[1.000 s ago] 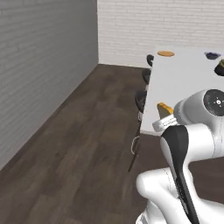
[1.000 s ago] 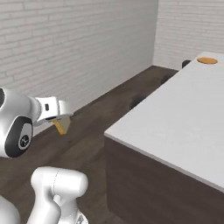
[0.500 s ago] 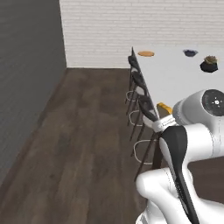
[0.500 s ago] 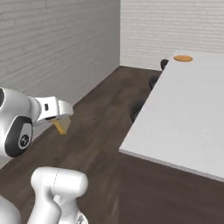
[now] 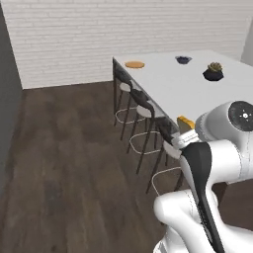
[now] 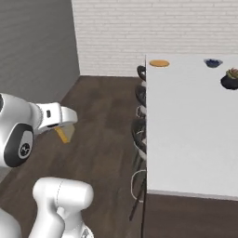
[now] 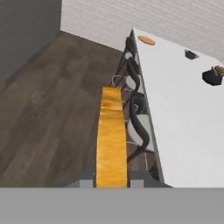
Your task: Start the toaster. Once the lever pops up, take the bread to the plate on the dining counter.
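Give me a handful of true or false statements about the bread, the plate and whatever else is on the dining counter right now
1. The gripper is shut on the bread. True.
2. The plate already has the bread lying on it. False: the plate is bare, and the bread is held out over the floor beside the dining counter.
3. The plate sits near the counter's far corner. True.
4. Stools stand along the counter's side. True.
5. A small potted plant stands on the floor. False: it stands on the counter.
6. The bowl sits at the counter's near edge. False: it is at the far end, in line with the plate.
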### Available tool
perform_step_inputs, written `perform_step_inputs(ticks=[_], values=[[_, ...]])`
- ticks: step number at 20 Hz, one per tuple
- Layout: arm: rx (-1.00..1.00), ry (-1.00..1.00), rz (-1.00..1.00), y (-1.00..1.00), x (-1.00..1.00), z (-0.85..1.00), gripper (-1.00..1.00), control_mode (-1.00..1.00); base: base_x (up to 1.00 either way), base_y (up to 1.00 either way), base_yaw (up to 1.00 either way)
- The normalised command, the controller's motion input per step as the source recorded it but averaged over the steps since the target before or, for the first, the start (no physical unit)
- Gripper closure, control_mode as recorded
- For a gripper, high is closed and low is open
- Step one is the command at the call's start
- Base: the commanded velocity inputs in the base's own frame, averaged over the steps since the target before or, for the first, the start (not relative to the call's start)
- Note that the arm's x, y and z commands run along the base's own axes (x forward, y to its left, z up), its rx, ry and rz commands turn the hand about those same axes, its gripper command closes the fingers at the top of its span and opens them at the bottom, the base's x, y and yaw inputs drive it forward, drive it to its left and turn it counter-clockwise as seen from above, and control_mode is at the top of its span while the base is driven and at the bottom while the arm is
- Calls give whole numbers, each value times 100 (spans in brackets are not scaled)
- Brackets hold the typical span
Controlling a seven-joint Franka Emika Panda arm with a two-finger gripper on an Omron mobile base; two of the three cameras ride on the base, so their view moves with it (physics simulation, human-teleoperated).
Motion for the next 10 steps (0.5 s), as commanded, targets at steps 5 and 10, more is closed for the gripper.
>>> perform_step_inputs(ticks=[5,10], values=[[0,0,0,0,0,0,100,100,100,96,-49],[0,0,0,0,0,0,100,100,100,100,-48]])
